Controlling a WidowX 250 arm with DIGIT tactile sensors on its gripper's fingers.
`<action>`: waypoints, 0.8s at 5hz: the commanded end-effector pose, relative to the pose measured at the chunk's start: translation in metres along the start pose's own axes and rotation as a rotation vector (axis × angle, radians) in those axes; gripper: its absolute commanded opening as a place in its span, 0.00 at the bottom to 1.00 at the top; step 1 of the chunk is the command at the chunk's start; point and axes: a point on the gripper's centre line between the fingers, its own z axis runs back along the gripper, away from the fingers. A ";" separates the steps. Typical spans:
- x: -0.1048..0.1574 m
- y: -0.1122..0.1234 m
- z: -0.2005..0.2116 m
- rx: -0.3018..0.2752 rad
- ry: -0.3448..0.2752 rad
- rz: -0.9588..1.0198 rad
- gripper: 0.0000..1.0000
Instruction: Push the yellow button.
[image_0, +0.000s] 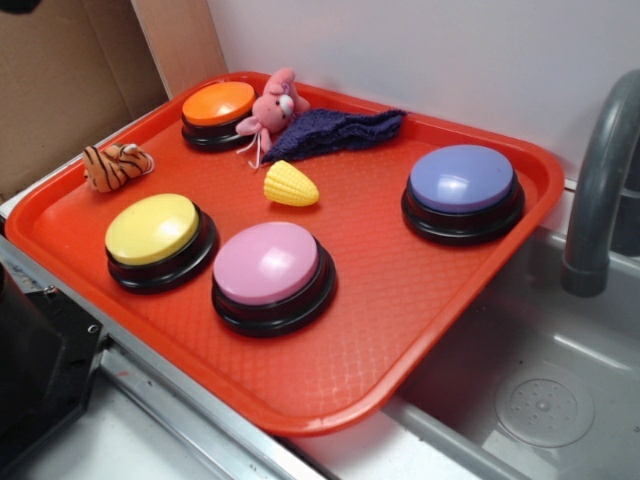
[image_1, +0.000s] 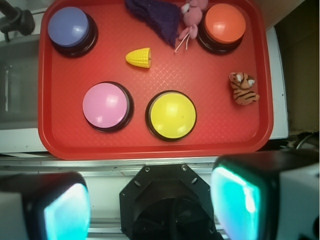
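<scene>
In the wrist view a red tray (image_1: 60, 145) fills the upper part, its top edge cut off by the frame. Taking the yellow button (image_1: 171, 115) as landmark, it sits near the tray's near rim, about midway across. To its left, just beside it but apart, is the pink button (image_1: 106, 106). Up and far left stands the purple button (image_1: 69, 28); up and left of the yellow one lies the small corn toy (image_1: 139, 57). Above it, a dark purple cloth (image_1: 155, 17) runs out of frame, with a pink plush toy (image_1: 190, 17) partly cropped and leaning against the orange button (image_1: 225, 24) at upper right. To the right of the yellow button lies a tiger plush (image_1: 243, 89).

The pincer (image_1: 150, 205) is below the tray's near rim, over the table edge, touching nothing. Its fingers (image_1: 65, 210) are blurred, cropped by the frame and set wide apart. In the exterior view it cannot be made out.
</scene>
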 end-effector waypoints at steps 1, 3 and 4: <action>0.000 0.000 0.000 0.000 0.000 0.000 1.00; 0.056 0.016 -0.102 -0.018 0.111 -0.403 1.00; 0.052 0.017 -0.151 0.042 0.038 -0.484 1.00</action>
